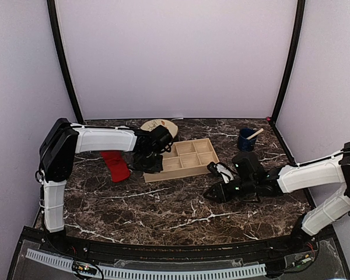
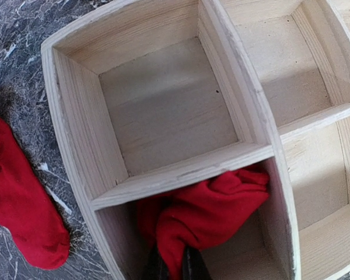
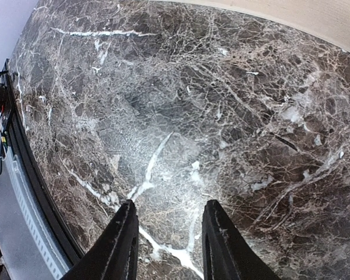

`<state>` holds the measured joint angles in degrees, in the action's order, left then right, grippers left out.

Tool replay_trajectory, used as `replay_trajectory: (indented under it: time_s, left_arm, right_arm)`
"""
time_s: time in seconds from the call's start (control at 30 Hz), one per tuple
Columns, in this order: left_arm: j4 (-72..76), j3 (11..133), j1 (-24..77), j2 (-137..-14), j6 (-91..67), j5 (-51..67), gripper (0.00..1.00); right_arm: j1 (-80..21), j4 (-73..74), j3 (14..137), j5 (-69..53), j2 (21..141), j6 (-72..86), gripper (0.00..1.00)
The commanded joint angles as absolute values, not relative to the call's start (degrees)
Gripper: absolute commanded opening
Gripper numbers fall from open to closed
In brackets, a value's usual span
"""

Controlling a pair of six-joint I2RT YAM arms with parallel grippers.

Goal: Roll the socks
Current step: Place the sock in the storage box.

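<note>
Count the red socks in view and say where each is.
2. One sock lies flat on the table beside the wooden tray. The other sock is bunched in the tray's end compartment, gripped by the left fingers.

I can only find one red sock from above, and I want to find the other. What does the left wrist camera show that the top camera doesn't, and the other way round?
Only the left wrist view: the bunched sock, red, sits inside a tray compartment, pinched by the left gripper. From above that gripper hides it.
Only the top view: both arms, the open right gripper and a blue mug with a stick in it.
Both: the wooden tray and the flat sock, lying on the marble table beside the tray.
</note>
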<state>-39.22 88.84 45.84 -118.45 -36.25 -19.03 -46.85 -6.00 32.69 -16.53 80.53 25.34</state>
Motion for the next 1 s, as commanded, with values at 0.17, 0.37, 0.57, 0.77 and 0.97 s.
replay_trajectory:
  time_s: [0.17, 0.37, 0.57, 0.77, 0.97]
  left_arm:
    - [-52.0, 91.0, 45.8, -120.6, -35.0, -10.5, 0.0]
    - [-53.5, 91.7, 45.6, -120.2, -35.3, -10.5, 0.06]
    - [-50.0, 90.9, 45.6, -116.4, -35.8, -11.4, 0.35]
    - [-45.1, 89.9, 45.6, -112.8, -35.8, -12.0, 0.4]
    - [-42.3, 90.1, 45.6, -109.9, -35.6, -13.0, 0.41]
  right_arm:
    - [-47.2, -7.0, 33.6, -16.3, 79.3, 23.4, 0.35]
    - [-47.1, -6.9, 33.7, -16.0, 79.2, 23.4, 0.35]
    - [-47.1, -5.7, 33.7, -14.8, 78.3, 23.5, 0.35]
    - [-47.1, -5.8, 33.9, -14.1, 78.7, 24.3, 0.36]
    - [-47.2, -5.4, 34.4, -13.3, 78.9, 24.7, 0.35]
